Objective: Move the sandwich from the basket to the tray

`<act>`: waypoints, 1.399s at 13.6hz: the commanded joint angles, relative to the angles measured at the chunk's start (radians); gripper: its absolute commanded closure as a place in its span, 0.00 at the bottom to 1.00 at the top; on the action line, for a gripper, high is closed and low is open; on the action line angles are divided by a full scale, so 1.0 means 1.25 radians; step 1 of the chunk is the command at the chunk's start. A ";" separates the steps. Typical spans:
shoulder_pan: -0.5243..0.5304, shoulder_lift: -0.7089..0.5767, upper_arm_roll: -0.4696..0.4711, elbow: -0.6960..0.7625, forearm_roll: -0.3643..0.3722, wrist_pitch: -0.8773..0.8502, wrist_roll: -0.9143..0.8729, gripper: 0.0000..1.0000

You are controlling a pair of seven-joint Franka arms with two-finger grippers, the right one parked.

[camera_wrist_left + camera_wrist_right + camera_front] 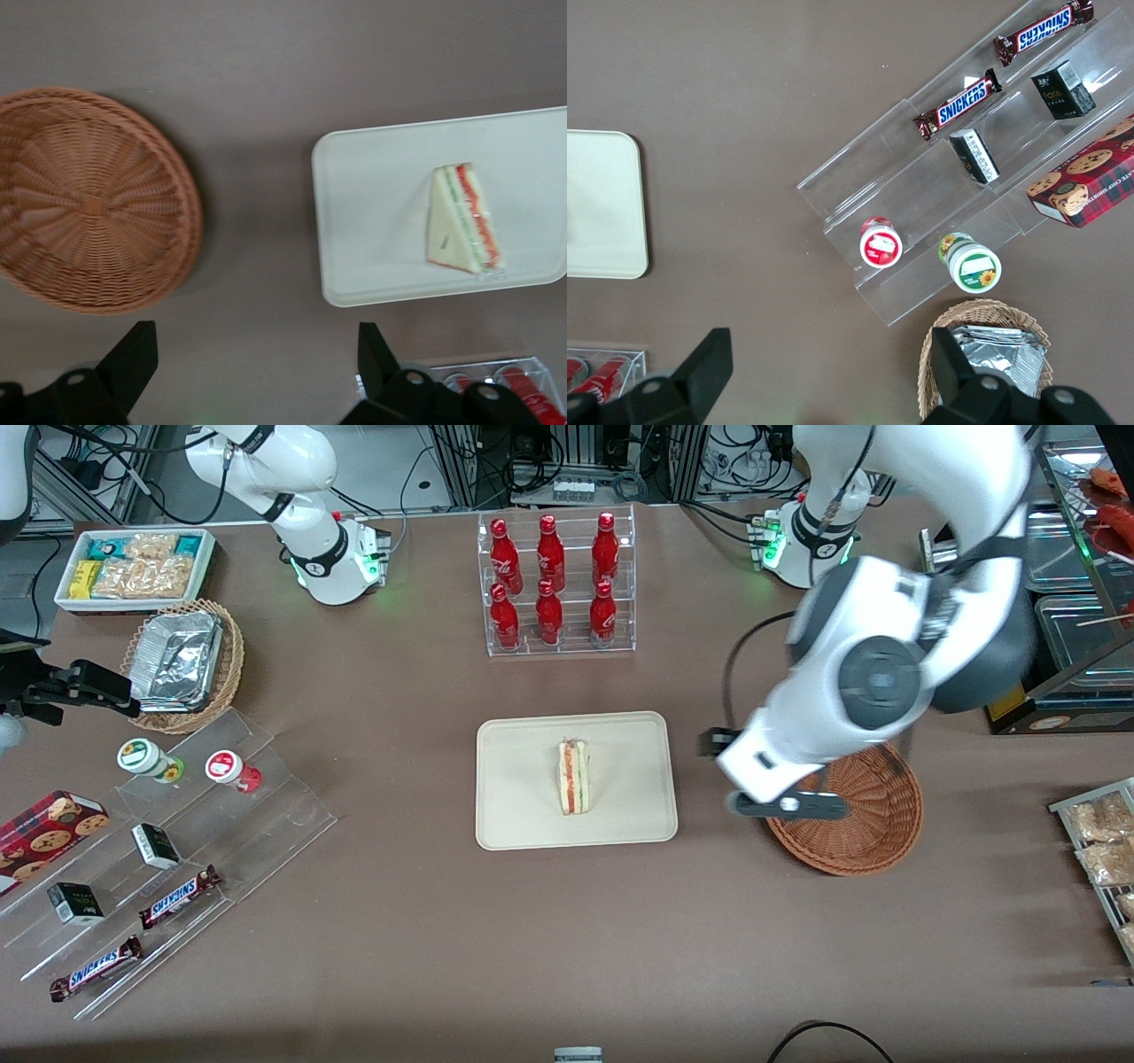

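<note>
Near the middle of the front view we find the tray (pixel 532 815), flat on the brown table (pixel 443 939). The sandwich (pixel 572 776) lies on the tray, near its middle, resting on one face with its pink-red and green filling edge showing. Nothing touches the sandwich.

Beside the tray, toward the working arm's end of the table, we see the basket (pixel 873 828). The two stand apart, with a strip of bare table between them. In the left wrist view the basket (pixel 89 199) holds nothing, and the sandwich (pixel 463 218) sits well inside the rim of the tray (pixel 363 221).

The gripper (pixel 257 354) hangs above the table over the gap between basket and tray. Its fingers (pixel 131 356) are spread wide and released; they grasp nothing. In the front view the gripper (pixel 784 804) overlaps the basket's rim on the side nearest the tray.

Farther from the camera than the tray, we note a clear rack (pixel 558 584) of red bottles.
</note>
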 commanded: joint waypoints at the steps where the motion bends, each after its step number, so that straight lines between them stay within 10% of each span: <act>1: 0.058 -0.066 -0.007 -0.082 -0.011 -0.002 0.057 0.00; 19: 0.301 -0.360 -0.073 -0.283 0.004 -0.124 0.079 0.00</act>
